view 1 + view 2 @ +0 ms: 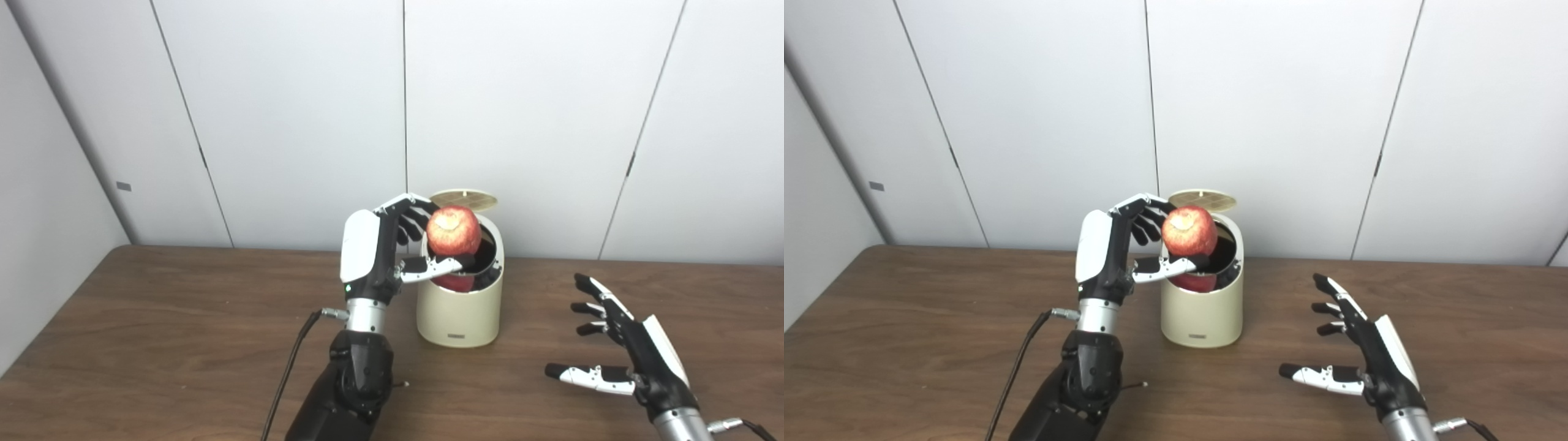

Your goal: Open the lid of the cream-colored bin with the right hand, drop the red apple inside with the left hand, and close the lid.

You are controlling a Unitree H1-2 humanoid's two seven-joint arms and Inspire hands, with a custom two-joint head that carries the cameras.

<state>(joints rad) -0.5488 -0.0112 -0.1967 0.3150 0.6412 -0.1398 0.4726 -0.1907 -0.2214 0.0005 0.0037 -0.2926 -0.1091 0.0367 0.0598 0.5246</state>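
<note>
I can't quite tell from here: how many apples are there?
1. One red apple is held by the left hand over the open bin; the second red shape, inside, is its reflection.

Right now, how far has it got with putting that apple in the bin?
The lid already stands open behind the cream-colored bin. The left hand holds the red apple over the opening, not yet released. The right hand waits open above the table. Left: dropping the apple, closing the lid.
</note>
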